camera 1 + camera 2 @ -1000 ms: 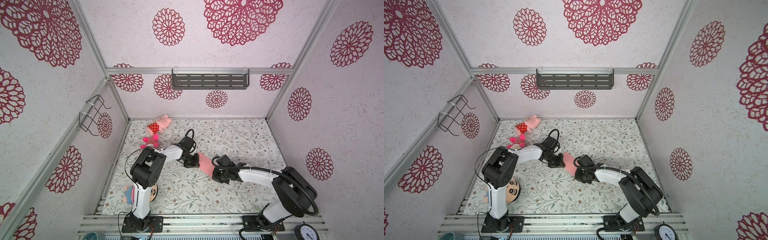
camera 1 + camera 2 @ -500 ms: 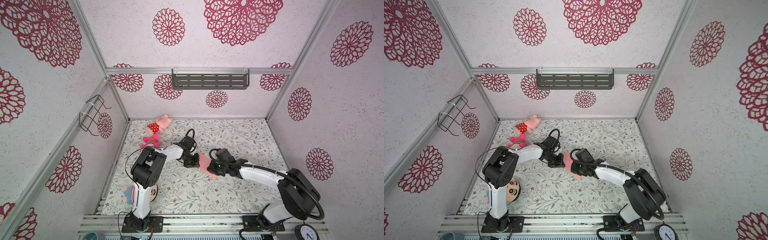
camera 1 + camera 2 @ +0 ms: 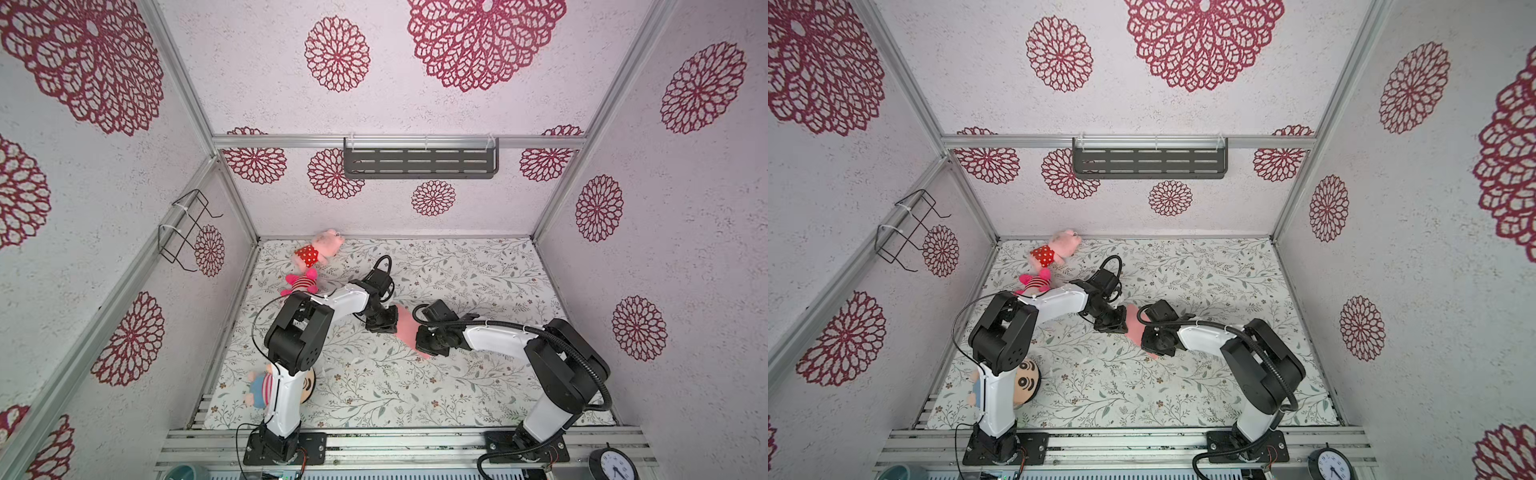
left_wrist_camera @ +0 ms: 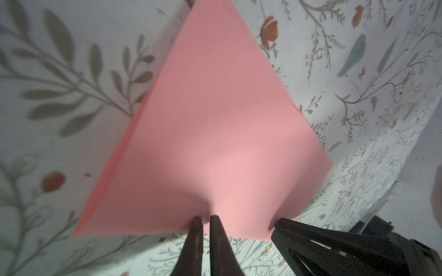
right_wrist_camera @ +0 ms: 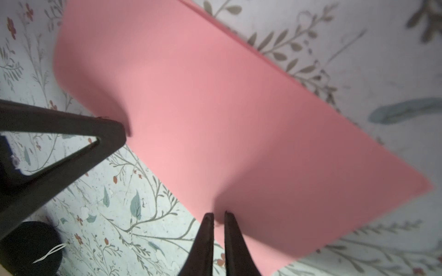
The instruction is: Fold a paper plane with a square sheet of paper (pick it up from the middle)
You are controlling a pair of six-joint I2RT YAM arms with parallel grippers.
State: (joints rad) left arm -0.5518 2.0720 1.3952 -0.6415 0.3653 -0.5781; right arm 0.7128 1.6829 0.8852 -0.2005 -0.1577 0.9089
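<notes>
The square sheet of paper (image 3: 405, 332) (image 3: 1133, 329) lies flat mid-table, pink and folded over, its doubled edge visible in the left wrist view (image 4: 215, 131). My left gripper (image 3: 394, 326) (image 3: 1122, 325) comes at it from the left. Its fingers are nearly together, tips down on the paper's edge (image 4: 206, 218). From the right, my right gripper (image 3: 420, 341) (image 3: 1147, 344) touches the same long edge further along, fingers also nearly together (image 5: 218, 215). The paper (image 5: 227, 107) lies on top of the cloth, not between either pair of jaws. No paper plane shape shows.
A pig plush in a red dotted dress (image 3: 318, 249) and a pink striped plush (image 3: 301, 282) lie at the back left. A boy doll (image 3: 266, 386) rests by the left arm's base. A grey shelf (image 3: 419, 158) and a wire basket (image 3: 187, 228) hang on the walls.
My right gripper slid along the paper's edge toward the left gripper, uncovering the paper's near corner. The left gripper stayed in place, its fingers parting very slightly.
</notes>
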